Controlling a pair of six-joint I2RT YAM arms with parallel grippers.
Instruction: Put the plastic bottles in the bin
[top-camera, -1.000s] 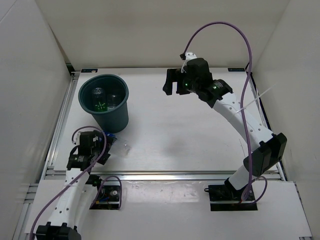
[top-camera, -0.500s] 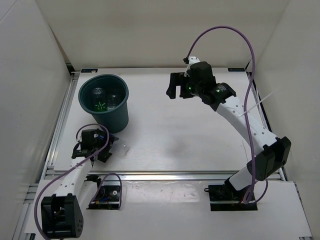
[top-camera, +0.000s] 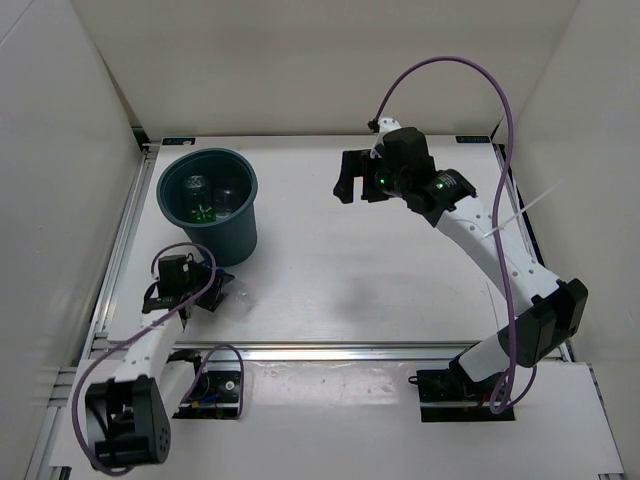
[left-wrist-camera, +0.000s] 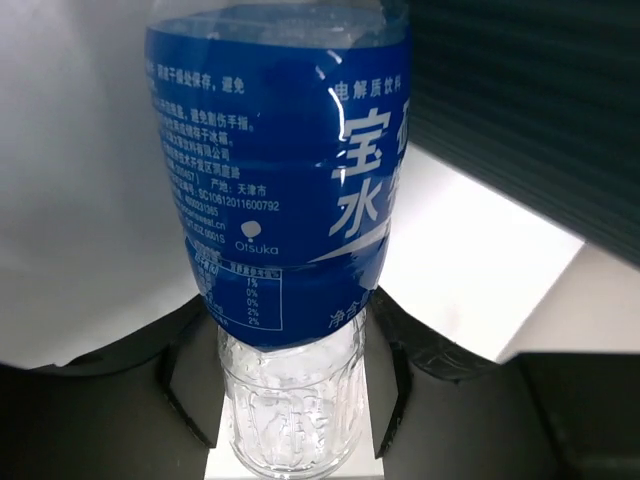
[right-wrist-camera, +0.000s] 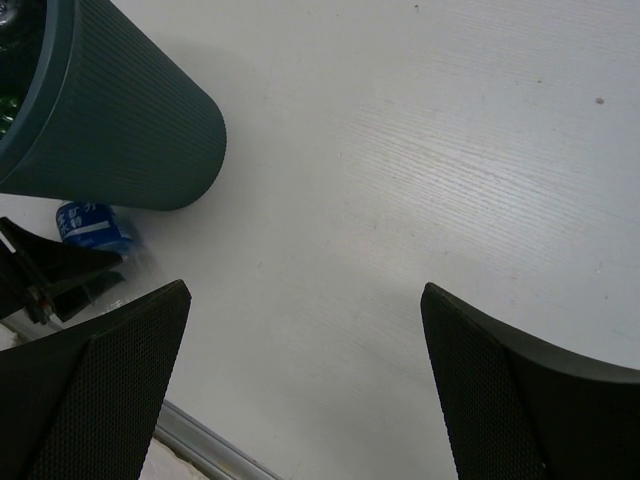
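Note:
Low on the clear bottle with a blue label (left-wrist-camera: 280, 200), my left gripper (left-wrist-camera: 288, 345) is shut, a black finger pressed against each side. This bottle (top-camera: 224, 284) lies on the table just in front of the dark teal bin (top-camera: 228, 240), at my left gripper (top-camera: 203, 291). A green bottle (top-camera: 203, 212) and two clear bottles (top-camera: 196, 185) are inside the bin. My right gripper (top-camera: 352, 178) hangs open and empty over the back of the table. From there it looks down on the bin's wall (right-wrist-camera: 120, 130) and the blue label (right-wrist-camera: 92, 225).
White walls enclose the table on the left, back and right. A metal rail (top-camera: 330, 350) runs along the near edge and another along the left side. The bin's ribbed wall (left-wrist-camera: 520, 110) stands close to the right of the held bottle.
My left gripper has shut on the blue-label bottle, and the left arm's elbow has dropped toward the near edge. The right arm has shifted slightly right, still open.

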